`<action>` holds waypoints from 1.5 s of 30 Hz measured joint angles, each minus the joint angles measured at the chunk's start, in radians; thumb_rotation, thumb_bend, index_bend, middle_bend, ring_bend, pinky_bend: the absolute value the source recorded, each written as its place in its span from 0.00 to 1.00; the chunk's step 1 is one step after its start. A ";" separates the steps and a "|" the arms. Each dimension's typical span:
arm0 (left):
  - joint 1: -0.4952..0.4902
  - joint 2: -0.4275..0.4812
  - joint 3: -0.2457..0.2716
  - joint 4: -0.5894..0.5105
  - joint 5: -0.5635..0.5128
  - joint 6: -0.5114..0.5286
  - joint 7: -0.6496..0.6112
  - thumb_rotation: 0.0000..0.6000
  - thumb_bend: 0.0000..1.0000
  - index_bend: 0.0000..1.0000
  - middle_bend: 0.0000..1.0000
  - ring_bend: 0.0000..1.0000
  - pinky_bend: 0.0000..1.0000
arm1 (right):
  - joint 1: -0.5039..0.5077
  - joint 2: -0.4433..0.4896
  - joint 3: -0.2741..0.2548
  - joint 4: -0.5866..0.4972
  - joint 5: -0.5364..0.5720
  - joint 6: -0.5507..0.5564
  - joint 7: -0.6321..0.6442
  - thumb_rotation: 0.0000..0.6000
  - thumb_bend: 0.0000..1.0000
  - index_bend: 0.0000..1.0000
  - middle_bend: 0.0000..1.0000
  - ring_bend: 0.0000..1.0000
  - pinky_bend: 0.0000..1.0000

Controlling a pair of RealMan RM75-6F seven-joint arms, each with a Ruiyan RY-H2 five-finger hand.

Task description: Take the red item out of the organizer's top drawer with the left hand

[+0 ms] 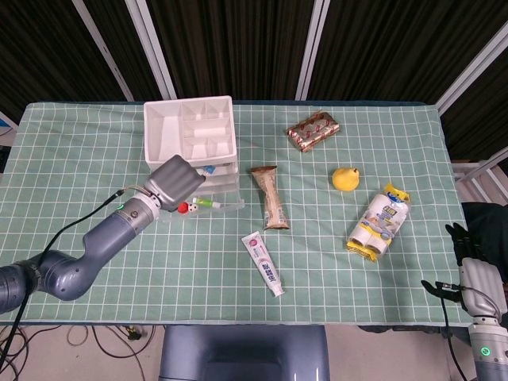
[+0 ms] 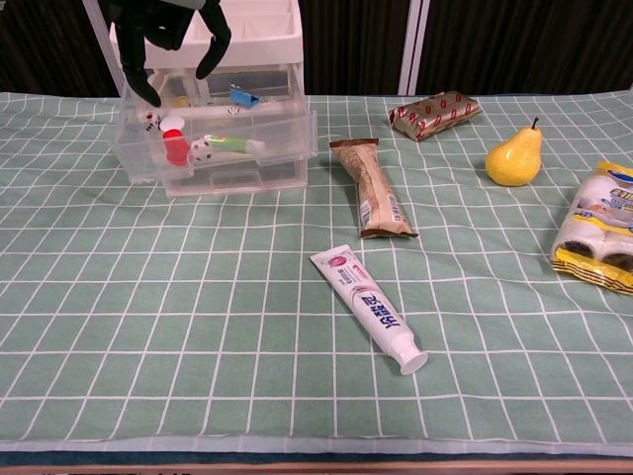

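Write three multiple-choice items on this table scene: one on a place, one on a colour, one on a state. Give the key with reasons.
1. Where does the red item lie?
A. In the pulled-out top drawer
B. On the cloth beside the toothpaste
C. On the organizer's roof

2. What colour is the pear?
A. Green
B. Yellow
C. Red

3. What is the left robot hand doing?
A. Holding the red item
B. Holding nothing, fingers spread above the drawer
C. Pressing the snack bar

Key: 1 A, it sits inside the clear drawer. 2 B, its skin is plainly yellow. 3 B, the fingers hang apart over the drawer and the item lies untouched.
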 measured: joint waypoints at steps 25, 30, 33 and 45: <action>0.016 -0.058 0.101 0.153 0.307 -0.060 -0.208 1.00 0.10 0.47 1.00 1.00 1.00 | -0.001 0.004 0.004 -0.004 0.011 -0.005 0.010 1.00 0.06 0.00 0.00 0.00 0.23; 0.019 -0.080 0.107 0.173 0.311 -0.041 -0.221 1.00 0.10 0.48 1.00 1.00 1.00 | -0.001 0.004 0.003 -0.004 0.012 -0.007 0.012 1.00 0.06 0.00 0.00 0.00 0.23; 0.019 -0.097 0.112 0.188 0.310 -0.033 -0.223 1.00 0.10 0.48 1.00 1.00 1.00 | -0.001 0.005 0.004 -0.005 0.013 -0.007 0.014 1.00 0.06 0.00 0.00 0.00 0.23; 0.005 -0.148 0.133 0.215 0.285 -0.028 -0.224 1.00 0.16 0.51 1.00 1.00 1.00 | -0.002 0.007 0.004 -0.007 0.016 -0.010 0.021 1.00 0.06 0.00 0.00 0.00 0.23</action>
